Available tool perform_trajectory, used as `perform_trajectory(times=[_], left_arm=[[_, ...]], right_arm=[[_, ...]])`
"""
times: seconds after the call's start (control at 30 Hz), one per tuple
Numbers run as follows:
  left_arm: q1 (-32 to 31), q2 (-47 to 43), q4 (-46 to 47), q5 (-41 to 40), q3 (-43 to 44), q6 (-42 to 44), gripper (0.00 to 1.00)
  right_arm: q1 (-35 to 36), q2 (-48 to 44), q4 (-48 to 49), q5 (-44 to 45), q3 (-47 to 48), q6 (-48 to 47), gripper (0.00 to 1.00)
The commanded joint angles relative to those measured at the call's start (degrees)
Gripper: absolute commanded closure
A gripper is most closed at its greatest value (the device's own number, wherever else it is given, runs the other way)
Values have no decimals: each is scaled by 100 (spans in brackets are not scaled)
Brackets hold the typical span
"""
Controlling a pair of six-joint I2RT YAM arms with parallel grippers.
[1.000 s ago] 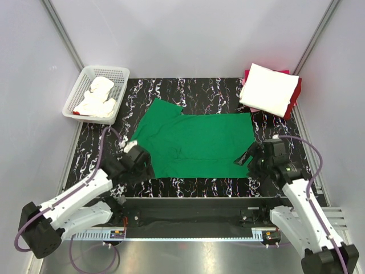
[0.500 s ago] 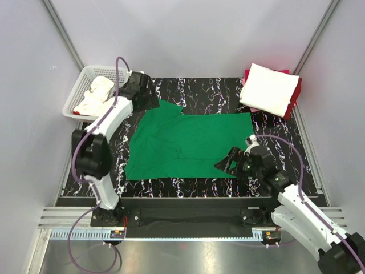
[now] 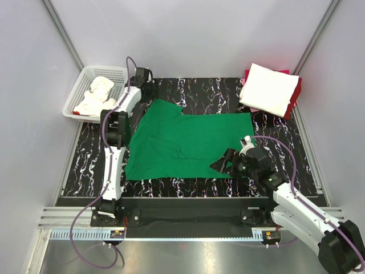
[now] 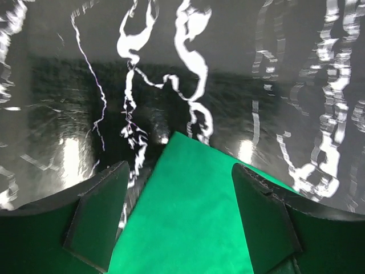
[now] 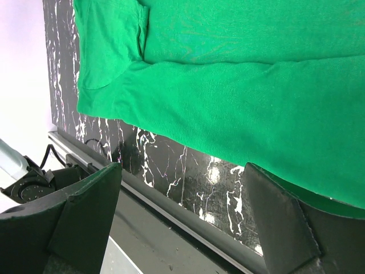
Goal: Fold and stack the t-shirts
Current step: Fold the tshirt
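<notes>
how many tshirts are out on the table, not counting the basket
3. A green t-shirt lies spread flat in the middle; a folded white t-shirt sits at the far right corner on top of a red t-shirt. More could be hidden in that pile.

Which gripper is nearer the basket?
Left. The left gripper hovers just right of the basket, by a sleeve of the green shirt; the right gripper is across the shirt, at its near edge.
</notes>
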Motion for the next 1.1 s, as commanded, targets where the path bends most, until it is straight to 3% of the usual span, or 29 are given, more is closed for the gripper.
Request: perform_trajectory(times=[0.0, 0.2, 0.23, 0.33, 0.53, 0.67, 0.73, 0.83, 0.97, 1.07], left_arm=[[67, 255, 192, 257, 364, -425, 21], [32, 343, 403, 671, -22, -972, 28], [14, 326, 499, 662, -162, -1033, 37], [14, 334, 570, 732, -322, -1060, 48], [14, 334, 623, 715, -419, -1078, 63], [14, 308, 597, 732, -348, -1007, 93], [14, 282, 474, 715, -304, -964, 100], [14, 1, 193, 619, -339, -920, 100], [14, -1042, 52, 539, -1163, -823, 100], [5, -1745, -246, 179, -1647, -726, 100]], right_arm=[[43, 74, 448, -112, -27, -50, 5], [52, 127, 457, -86, -27, -24, 4], [43, 127, 457, -77, -27, -24, 4], [43, 118, 448, -77, -36, -15, 4], [43, 136, 501, -69, -53, 3, 4], [43, 250, 527, -69, -27, 12, 3], [43, 312, 527, -42, -9, 29, 3], [25, 461, 492, 19, 139, -14, 1], [-290, 863, -689, 914, 1183, -295, 0], [-1343, 1739, -1421, 733, 2405, -682, 2]])
